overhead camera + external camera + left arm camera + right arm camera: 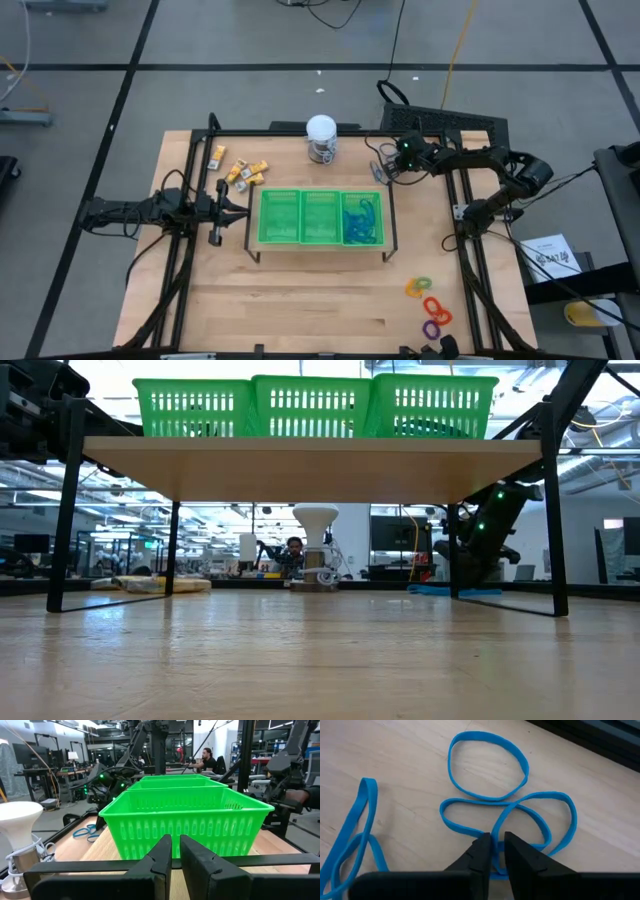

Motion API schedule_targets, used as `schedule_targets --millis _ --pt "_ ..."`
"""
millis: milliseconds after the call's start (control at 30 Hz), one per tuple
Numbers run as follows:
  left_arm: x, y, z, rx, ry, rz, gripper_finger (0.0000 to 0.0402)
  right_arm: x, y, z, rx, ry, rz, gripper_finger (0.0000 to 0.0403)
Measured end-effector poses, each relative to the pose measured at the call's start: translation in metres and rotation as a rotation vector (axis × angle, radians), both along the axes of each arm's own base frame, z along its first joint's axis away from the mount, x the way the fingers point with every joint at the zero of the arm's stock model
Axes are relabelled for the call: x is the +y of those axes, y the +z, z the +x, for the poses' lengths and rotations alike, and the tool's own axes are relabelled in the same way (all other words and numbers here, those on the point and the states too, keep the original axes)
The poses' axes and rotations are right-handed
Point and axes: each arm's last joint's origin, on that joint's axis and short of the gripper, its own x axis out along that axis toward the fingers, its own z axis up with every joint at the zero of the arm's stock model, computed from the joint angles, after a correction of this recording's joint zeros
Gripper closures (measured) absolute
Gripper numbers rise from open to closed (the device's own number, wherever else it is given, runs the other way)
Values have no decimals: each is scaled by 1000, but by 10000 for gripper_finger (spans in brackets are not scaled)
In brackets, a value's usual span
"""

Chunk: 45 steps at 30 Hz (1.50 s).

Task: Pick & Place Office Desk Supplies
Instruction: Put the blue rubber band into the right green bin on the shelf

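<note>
Near the bench's far right edge, the right gripper [493,851] pinches a strand of the blue loops [520,822] between nearly closed fingers, just beside the green tray [280,218]; left gripper [175,851], fingers closed and empty, waits at the tray's left end; no legible writing.

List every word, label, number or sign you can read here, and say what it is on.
None can be read.
White sheet beside the table: print too small to read.
Jar, green tray, yellow-and-white pieces: no legible marking.
</note>
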Motion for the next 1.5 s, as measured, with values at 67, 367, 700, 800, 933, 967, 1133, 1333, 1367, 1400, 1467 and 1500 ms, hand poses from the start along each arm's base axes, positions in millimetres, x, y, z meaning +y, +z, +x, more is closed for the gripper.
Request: schedule_targets --millis 67,367,700,800,933,967,1133,1333,1367,1400,1467,1500 --pt "0 0 0 0 0 0 357 0 0 0 0 0 0 376" --pt "0 0 0 0 0 0 357 4 22 -3 -65 12 -57 400" --pt "0 0 0 0 0 0 357 17 63 -9 -179 30 -177 401" --pt "0 0 0 0 0 0 357 24 74 -10 -211 46 -208 402" --pt "0 0 0 0 0 0 357 32 86 -14 -227 43 -247 402" --pt "0 0 0 0 0 0 357 33 88 -15 -221 36 -255 402" --pt "0 0 0 0 0 0 357 42 84 -24 -150 12 -174 402" --pt "0 0 0 0 0 0 357 52 66 -34 -54 9 -27 402" --pt "0 0 0 0 0 0 357 54 61 -35 -49 -2 -10 402" --pt "0 0 0 0 0 0 357 55 57 -37 -44 -12 6 402" --pt "0 0 0 1 0 0 357 57 52 -39 -47 -13 30 402" --pt "0 0 0 0 0 0 357 58 49 -39 -51 -10 40 402"
